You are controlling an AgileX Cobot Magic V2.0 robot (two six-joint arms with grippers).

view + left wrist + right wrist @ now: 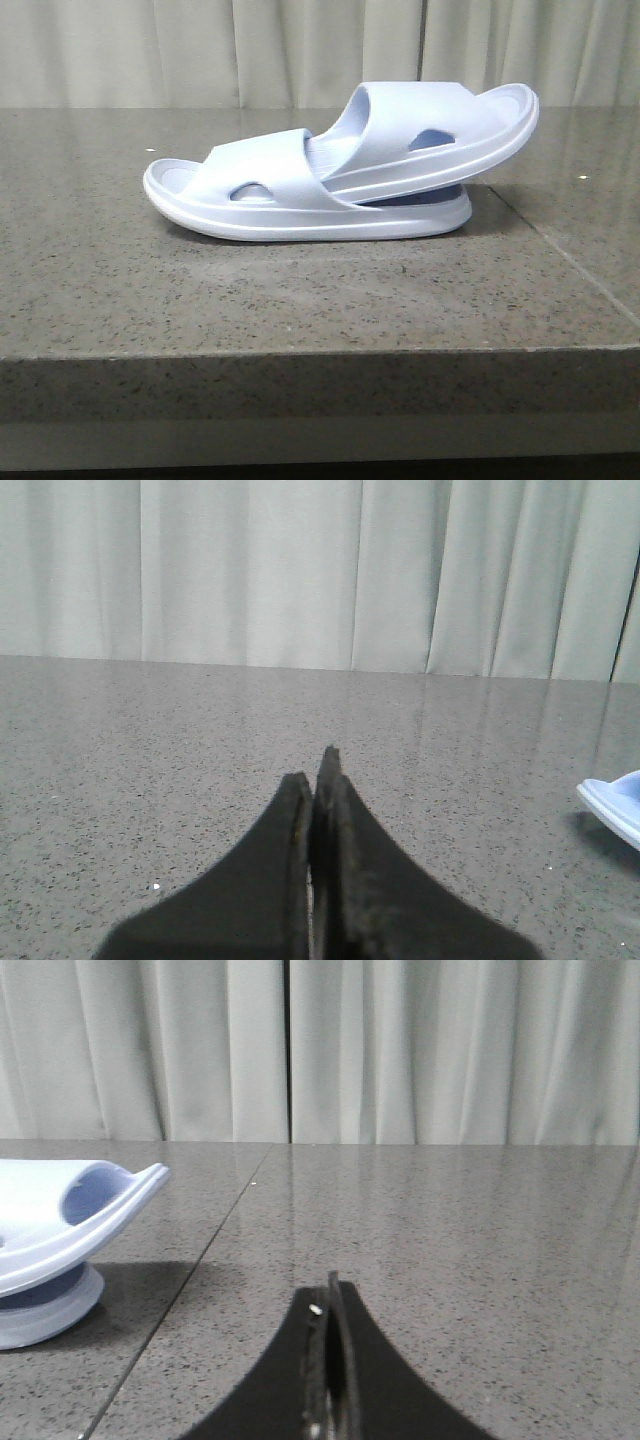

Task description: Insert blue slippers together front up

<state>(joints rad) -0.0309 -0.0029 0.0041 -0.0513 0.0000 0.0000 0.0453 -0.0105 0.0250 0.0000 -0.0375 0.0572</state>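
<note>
Two pale blue slippers lie on the grey stone table (300,300). The lower slipper (250,195) rests flat on its sole, toe to the left. The upper slipper (440,130) is pushed under the lower one's strap and leans up to the right, its end raised. Neither gripper shows in the front view. My left gripper (318,765) is shut and empty above bare table, with a slipper edge (615,805) off to its side. My right gripper (330,1290) is shut and empty, with the slippers' raised end (60,1230) off to its side.
A pale curtain (320,50) hangs behind the table. A seam (565,255) runs across the tabletop to the right of the slippers. The table's front edge (320,350) is near the camera.
</note>
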